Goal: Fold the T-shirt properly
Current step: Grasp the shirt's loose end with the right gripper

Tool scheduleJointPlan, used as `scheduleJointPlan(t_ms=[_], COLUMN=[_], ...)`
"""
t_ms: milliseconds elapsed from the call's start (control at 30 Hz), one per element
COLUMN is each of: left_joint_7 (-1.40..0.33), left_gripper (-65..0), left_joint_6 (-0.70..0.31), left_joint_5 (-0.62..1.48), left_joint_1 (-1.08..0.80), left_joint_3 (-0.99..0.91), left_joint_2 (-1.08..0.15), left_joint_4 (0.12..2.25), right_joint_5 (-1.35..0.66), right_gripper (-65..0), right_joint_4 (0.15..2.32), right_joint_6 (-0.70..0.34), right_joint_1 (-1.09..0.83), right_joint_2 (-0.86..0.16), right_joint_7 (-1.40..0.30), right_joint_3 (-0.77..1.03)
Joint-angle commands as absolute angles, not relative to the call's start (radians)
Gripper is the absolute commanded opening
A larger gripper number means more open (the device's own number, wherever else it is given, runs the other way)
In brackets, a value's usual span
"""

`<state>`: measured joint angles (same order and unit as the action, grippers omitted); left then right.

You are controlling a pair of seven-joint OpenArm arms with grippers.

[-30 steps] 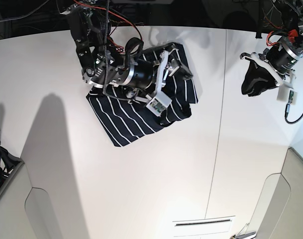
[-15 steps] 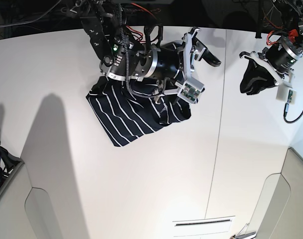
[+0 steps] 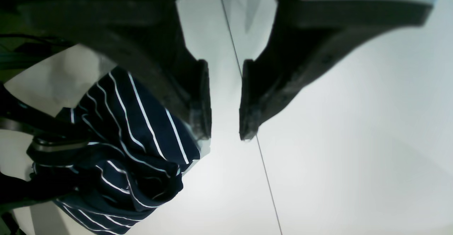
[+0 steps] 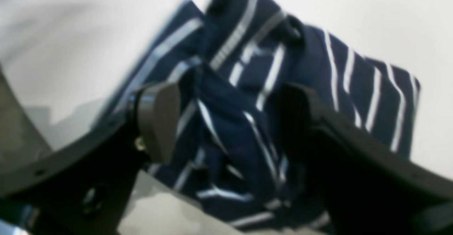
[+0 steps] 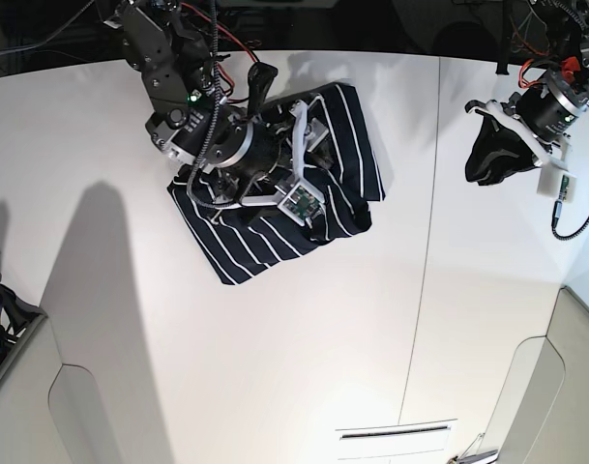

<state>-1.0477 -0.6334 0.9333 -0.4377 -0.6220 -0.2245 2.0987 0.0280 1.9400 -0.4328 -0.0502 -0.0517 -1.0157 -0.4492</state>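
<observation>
Here my right hand (image 4: 226, 121) hangs spread wide above the T-shirt (image 5: 275, 208), one finger to either side of a rumpled ridge of navy cloth, pinching nothing that I can make out. I judge that I hold it so because that bunched part is what spoils the fold: with the fingers straddling it, I can close on the ridge or press it flat. The wrist view is blurred, so whether the pads touch the fabric I cannot tell.

The T-shirt lies as a rough folded packet on the white worktop (image 5: 304, 358), toward its far side, its nearer half fairly flat and striped evenly, its upper layers crumpled under my arm.

My left hand (image 3: 224, 114) is well apart from the garment, over bare worktop near a seam in the surface, its fingers partly spread with only a narrow gap and nothing between them. It seems parked there to stay clear.
</observation>
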Motion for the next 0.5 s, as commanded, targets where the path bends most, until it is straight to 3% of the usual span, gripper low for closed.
scheduleJointPlan(t_ms=[0,167,233,367,400,467], left_joint_7=[-1.029,-1.029,-1.028,-1.029,-1.028,-1.029], left_gripper=[-50.4,-50.4,-50.4,-50.4,-50.4,-50.4], left_joint_6=[-0.640,-0.640,-0.640,-0.640,-0.640,-0.640], left_joint_5=[0.954,0.954,0.954,0.950,0.950,0.950], left_joint_1=[-0.438,-0.438,-0.438,-0.438,-0.438,-0.438], left_joint_3=[-0.627,-0.627,-0.627,-0.627,-0.627,-0.627], left_joint_2=[-0.236,-0.236,-0.236,-0.236,-0.236,-0.236], left_joint_4=[2.111,2.111,2.111,2.111,2.111,2.111], right_joint_5=[0.024,0.017,0.000,-0.001,-0.006,-0.033], right_gripper=[-22.2,-24.0,-32.4,-60.8,-65.0,-65.0], right_joint_4=[1.958,1.958,1.955,1.951,1.949,1.948], right_joint_6=[-0.421,-0.415,-0.415,-0.414,-0.414,-0.414], right_joint_1=[-0.036,-0.045,-0.051,-0.064,-0.064,-0.064], right_joint_2=[-0.057,-0.110,-0.125,-0.138,-0.138,-0.138], right_joint_7=[-0.995,-0.996,-0.996,-0.995,-0.995,-0.990], right_joint_3=[-0.449,-0.449,-0.449,-0.449,-0.449,-0.449])
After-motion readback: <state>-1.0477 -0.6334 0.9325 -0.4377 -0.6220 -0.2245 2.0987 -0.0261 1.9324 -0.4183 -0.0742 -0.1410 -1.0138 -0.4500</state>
